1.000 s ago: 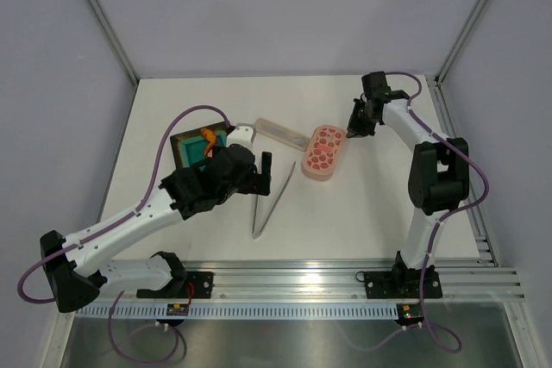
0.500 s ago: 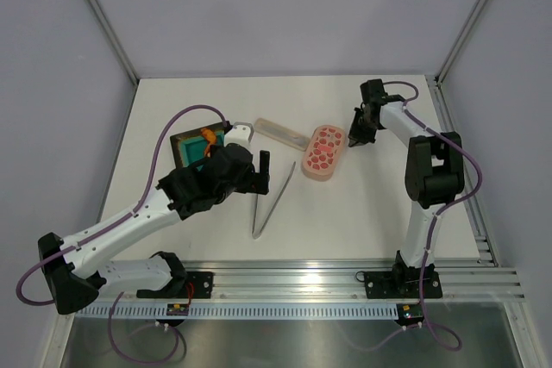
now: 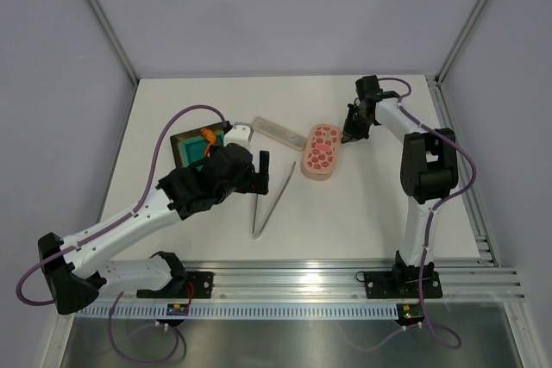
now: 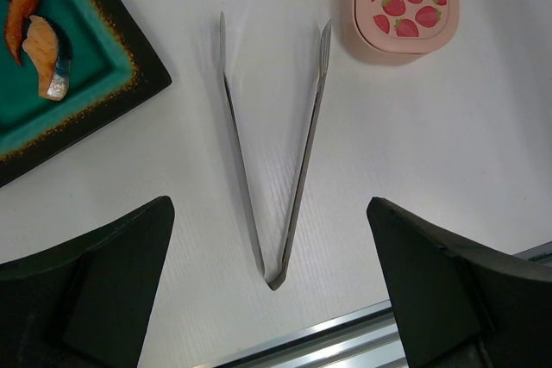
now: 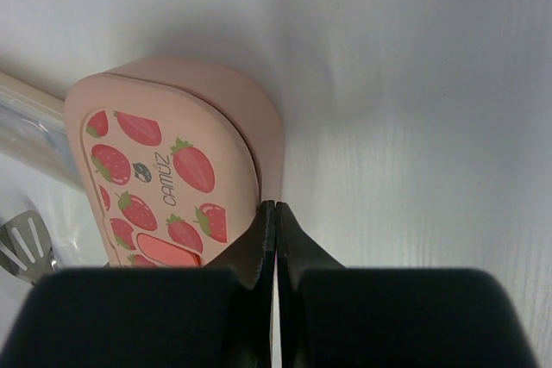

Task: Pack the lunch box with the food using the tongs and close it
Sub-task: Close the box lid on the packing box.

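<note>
The pink lunch box (image 3: 321, 151) lies on the table with its strawberry-spotted lid on, also seen in the left wrist view (image 4: 401, 2). My right gripper (image 3: 349, 134) is shut, its tips (image 5: 274, 206) pressed against the box's (image 5: 164, 178) far right end, holding nothing. The silvery tongs (image 3: 270, 208) lie flat in a V (image 4: 274, 280), joint toward me. My left gripper (image 3: 261, 177) hovers open above them, fingers wide on either side (image 4: 269, 213). Food pieces, orange and brown (image 4: 39, 40), rest on the teal mat of the dark tray (image 3: 191, 151).
A slim pale translucent case (image 3: 280, 131) lies behind the tongs, between tray and lunch box; a small utensil shows inside it (image 5: 26, 243). An aluminium rail (image 3: 302, 280) runs along the near table edge. Grey walls enclose the table.
The right gripper has moved left and slightly nearer until its shut tips meet the lunch box's end. The left arm and the tongs have not moved.
</note>
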You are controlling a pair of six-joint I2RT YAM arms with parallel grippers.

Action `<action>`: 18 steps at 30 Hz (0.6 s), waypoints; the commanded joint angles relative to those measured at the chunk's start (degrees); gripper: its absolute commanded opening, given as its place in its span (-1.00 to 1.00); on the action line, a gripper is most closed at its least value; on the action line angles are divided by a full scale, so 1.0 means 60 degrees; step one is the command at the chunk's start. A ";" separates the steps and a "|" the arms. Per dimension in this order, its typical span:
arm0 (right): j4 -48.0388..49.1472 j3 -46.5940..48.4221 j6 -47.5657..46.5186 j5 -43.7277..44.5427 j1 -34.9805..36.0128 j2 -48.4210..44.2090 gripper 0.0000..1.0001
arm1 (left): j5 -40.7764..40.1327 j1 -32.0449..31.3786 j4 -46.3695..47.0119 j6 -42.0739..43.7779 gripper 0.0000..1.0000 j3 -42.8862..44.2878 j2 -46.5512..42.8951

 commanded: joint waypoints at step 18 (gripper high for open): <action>-0.0325 0.0361 -0.0150 0.1034 0.0610 -0.1937 -1.00 | 0.0039 0.0083 0.0351 -0.0085 0.98 -0.0131 0.0047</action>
